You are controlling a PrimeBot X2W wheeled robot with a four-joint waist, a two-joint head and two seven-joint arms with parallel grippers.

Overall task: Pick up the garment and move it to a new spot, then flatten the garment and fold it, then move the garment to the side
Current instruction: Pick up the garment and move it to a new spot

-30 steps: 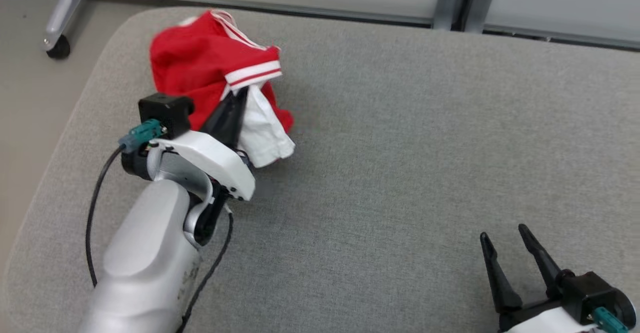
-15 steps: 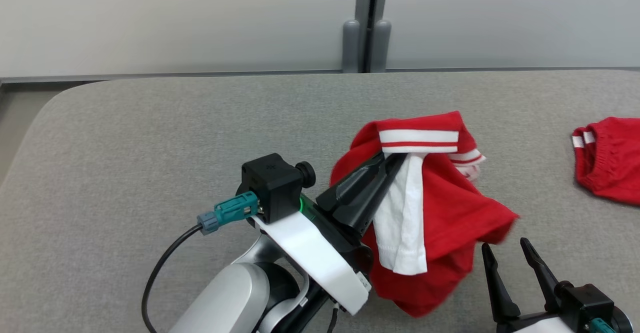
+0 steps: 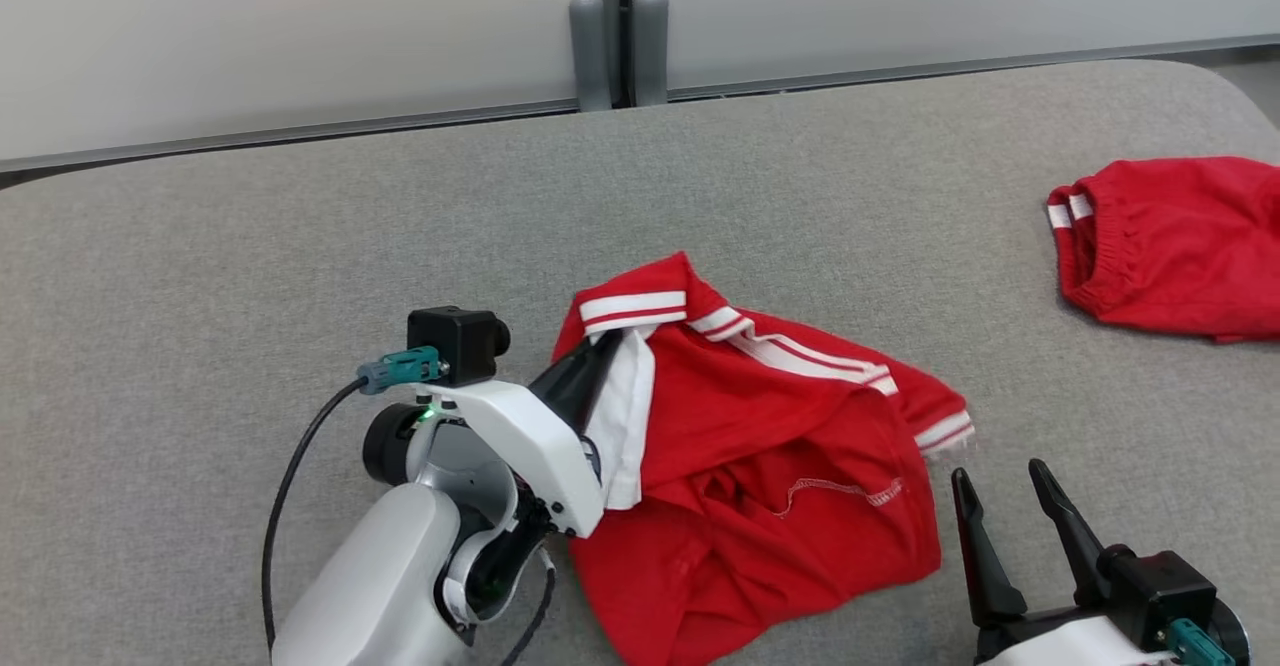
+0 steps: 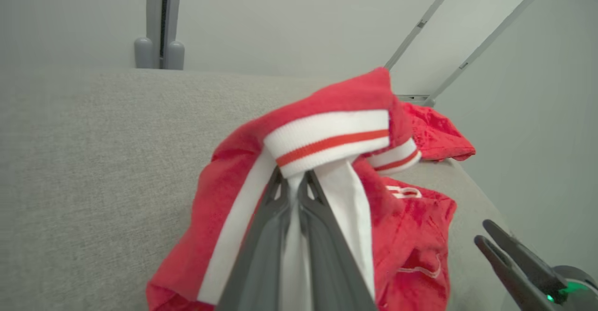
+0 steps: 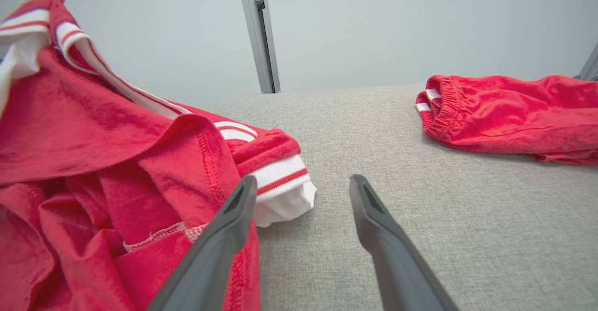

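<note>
Left gripper (image 3: 598, 351) is clamped tight on the red fabric garment with white-and-red striped trim (image 3: 760, 466). The left wrist view shows the 2 dark fingers pressed together with a white fabric panel (image 4: 292, 236) pinched between them, just under a striped cuff (image 4: 327, 138).

The garment lies in a rumpled heap on the grey woven fabric surface (image 3: 300, 216), low in the middle of the head view. Most of it rests on the surface; only the pinched end is held up.

Key relation: the garment's long axis runs diagonally from the pinch at the left gripper down and across toward the right gripper (image 3: 998, 473). A free striped sleeve end (image 3: 945, 431) lies at the far end of that axis, just beside the right gripper's inner finger.

The right gripper's fingers are spread wide and hold nothing. In the right wrist view, the sleeve end (image 5: 280, 175) sits just inside the inner fingertip. The right arm is clearly nearer to that end; the left arm is already occupied.

Judgement: the move to a new spot looks about done. Flattening likely calls for the right gripper to shift slightly toward the robot's left, take the sleeve end and pull away from the left gripper along that axis.

A second crumpled red fabric garment (image 3: 1170, 236) lies well apart at the right edge, out of the way.
</note>
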